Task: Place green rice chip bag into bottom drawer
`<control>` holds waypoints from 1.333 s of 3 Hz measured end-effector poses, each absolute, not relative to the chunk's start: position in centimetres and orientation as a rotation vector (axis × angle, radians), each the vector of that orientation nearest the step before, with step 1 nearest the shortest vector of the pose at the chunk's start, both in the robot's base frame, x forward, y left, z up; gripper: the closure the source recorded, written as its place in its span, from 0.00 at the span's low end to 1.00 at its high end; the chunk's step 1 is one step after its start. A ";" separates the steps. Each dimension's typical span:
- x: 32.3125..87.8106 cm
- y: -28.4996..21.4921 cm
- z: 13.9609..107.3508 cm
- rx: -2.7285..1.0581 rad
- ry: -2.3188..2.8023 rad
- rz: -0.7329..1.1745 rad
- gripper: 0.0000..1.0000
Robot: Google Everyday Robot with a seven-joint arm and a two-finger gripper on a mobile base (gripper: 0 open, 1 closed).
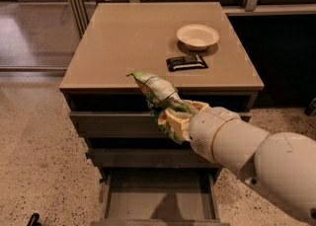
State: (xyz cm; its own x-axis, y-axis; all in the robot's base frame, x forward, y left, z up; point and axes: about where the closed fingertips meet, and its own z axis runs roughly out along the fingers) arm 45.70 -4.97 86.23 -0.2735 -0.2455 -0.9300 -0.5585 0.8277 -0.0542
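My gripper [175,119] is shut on the green rice chip bag [157,94], a wrinkly green and white bag, and holds it in the air in front of the cabinet's upper drawer fronts. The bag sticks up and to the left from the fingers. The bottom drawer [160,205] stands pulled open below, its plain grey floor bare, with my arm's shadow on it. The white arm reaches in from the lower right.
On the tan cabinet top [123,42] stand a cream bowl [197,36] and a small flat black wrapped bar [186,62]. Two shut grey drawer fronts [113,124] sit above the open drawer. Speckled floor lies to the left.
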 end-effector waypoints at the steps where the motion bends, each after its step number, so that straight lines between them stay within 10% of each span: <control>1: 45.7 -4.9 86.2 -0.608 1.861 0.340 1.00; 4: 39.7 -8.9 67.8 -0.300 2.045 0.256 1.00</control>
State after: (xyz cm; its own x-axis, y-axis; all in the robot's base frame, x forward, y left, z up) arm 39.70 -8.91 67.78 -0.4587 -0.1036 -0.8825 -0.3178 0.9466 0.0541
